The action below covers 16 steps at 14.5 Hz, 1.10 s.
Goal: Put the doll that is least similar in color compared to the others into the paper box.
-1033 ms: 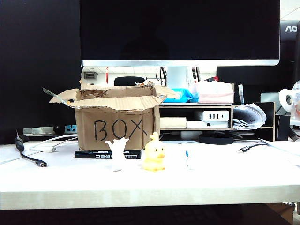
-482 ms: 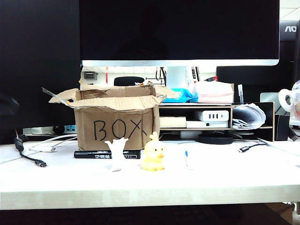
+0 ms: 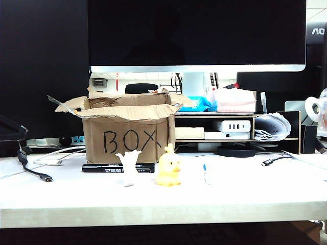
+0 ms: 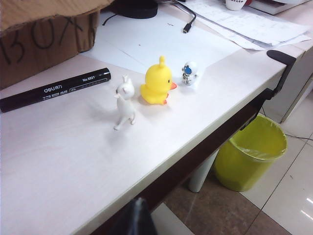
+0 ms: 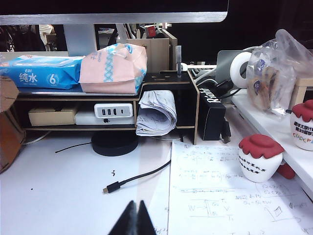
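White desk (image 3: 245, 196) under a big dark monitor (image 3: 196, 33), cluttered shelf behind. Right gripper (image 5: 137, 220) low at the edge of its wrist view, dark fingers pressed together, nothing held, hovering above bare desk near a loose black cable (image 5: 137, 178) and a sheet of handwritten notes (image 5: 230, 196). Left gripper (image 4: 138, 220) only a dark tip at the rim of its wrist view, off the desk's front edge; open or closed cannot be told, nothing seen in it. Beyond that tip, three figures in a row on the desk: white figure (image 4: 125, 102) with raised arms, then the doll (image 4: 157, 83), pale yellow duck with orange beak and head tuft, upright, then tiny white figure (image 4: 189, 73) with a blue mark; each just beside the next, none touching. Black marker (image 4: 55, 89) lying flat behind the white figure, right in front of the paper box (image 4: 41, 36). Exterior view: doll (image 3: 168, 167) in front of the box's right front corner, clear of it; paper box (image 3: 125, 131) brown, torn flaps spread, "BOX" in black on the front. Yellow bin (image 4: 250, 152) on the floor beside the desk.
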Motion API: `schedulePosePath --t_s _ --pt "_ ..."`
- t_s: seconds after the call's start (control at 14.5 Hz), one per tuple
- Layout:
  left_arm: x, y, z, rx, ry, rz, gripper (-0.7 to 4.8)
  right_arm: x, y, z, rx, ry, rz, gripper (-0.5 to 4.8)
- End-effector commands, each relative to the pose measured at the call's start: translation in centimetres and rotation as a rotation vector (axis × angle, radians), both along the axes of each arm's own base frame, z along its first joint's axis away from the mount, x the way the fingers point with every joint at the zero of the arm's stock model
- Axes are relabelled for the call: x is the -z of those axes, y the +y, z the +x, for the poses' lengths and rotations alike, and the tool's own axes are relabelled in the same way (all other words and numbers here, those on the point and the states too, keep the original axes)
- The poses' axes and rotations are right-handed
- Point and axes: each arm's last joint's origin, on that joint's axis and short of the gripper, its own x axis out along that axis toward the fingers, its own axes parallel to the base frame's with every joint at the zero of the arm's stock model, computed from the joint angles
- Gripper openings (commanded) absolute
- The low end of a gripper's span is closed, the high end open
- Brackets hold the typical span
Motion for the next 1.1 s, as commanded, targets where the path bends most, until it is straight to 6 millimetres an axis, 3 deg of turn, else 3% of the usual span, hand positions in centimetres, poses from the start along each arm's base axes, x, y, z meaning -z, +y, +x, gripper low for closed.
schedulePosePath --t_s 0.07,0.34,0.55,0.76,0.9,1.1 --pt "-0.2 0.1 0.1 -0.008 -0.012 -0.008 -0.05 -0.1 0.0 0.0 0.005 -0.021 -0.012 0.00" --pt "-0.2 0.4 0.4 -0.054 -0.012 -0.008 -0.05 -0.4 -0.1 0.0 0.024 -0.051 -0.012 0.00" --pt "-0.2 0.5 0.4 -0.055 -0.012 -0.008 -0.05 -0.8 0.2 -0.1 -0.101 -0.076 0.148 -0.01" --pt "-0.2 0.5 0.4 -0.055 -0.012 -0.008 -0.05 -0.8 0.8 -0.2 -0.309 -0.038 0.268 -0.01" --pt "-0.2 0.5 0.4 -0.055 -0.012 -0.008 -0.05 -1.4 1.5 -0.7 -0.593 -0.004 0.338 -0.02" --pt "-0.2 0.5 0.4 -0.055 -0.013 -0.008 -0.05 -2.3 2.1 -1.1 -0.681 0.049 0.379 -0.02"
